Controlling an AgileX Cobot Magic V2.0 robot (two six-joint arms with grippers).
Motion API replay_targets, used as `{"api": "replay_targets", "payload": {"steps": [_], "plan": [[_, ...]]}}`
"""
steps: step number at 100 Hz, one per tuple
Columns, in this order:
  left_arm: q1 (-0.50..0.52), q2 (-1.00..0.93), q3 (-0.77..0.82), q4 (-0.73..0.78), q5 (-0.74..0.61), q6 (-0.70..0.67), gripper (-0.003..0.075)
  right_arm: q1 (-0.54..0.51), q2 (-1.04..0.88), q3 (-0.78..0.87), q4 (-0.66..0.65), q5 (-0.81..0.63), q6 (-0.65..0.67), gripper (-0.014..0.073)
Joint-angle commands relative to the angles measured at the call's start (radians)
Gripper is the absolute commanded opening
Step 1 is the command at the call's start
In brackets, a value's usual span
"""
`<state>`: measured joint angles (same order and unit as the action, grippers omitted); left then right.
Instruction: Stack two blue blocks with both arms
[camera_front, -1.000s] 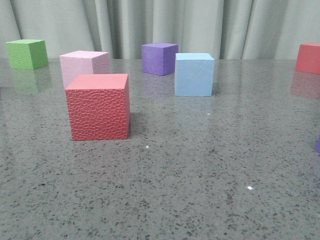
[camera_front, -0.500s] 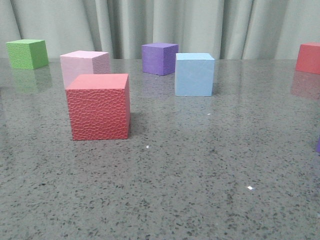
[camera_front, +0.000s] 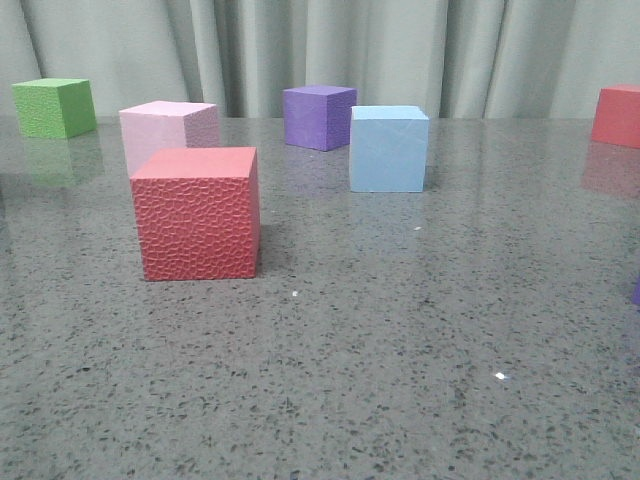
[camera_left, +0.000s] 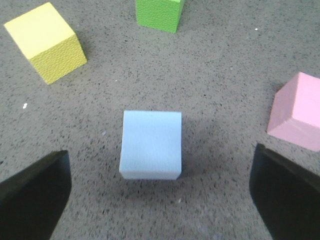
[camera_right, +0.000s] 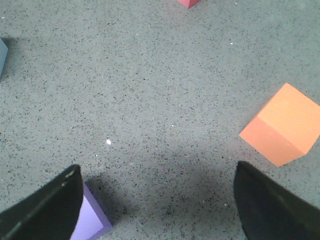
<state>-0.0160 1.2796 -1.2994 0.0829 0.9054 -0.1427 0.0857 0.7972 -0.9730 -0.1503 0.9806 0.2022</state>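
Nothing is stacked yet: our left tool hangs released over one blue block (right tool also released, empty).

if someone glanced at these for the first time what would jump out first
Probably the big red block, closest to the front camera on the left of the speckled grey table, with a pink block just behind it. Next, the pale blue block framed between the open left gripper fingers in the left wrist view. The open right gripper hangs over bare table, an orange block off to one side.
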Motion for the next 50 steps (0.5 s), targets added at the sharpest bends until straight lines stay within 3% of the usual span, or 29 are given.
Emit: {"api": "replay_targets", "payload": {"steps": [1,50], "plan": [[0.0,0.039,-0.073,0.0,-0.038,0.01,0.069,-0.007,-0.004,-0.023,-0.024,-0.063,-0.007,0.0609],[0.0,0.229,-0.145,0.021,-0.031,0.028,0.069,-0.007,-0.004,-0.023,-0.023,-0.066,-0.007,0.0609]]}}
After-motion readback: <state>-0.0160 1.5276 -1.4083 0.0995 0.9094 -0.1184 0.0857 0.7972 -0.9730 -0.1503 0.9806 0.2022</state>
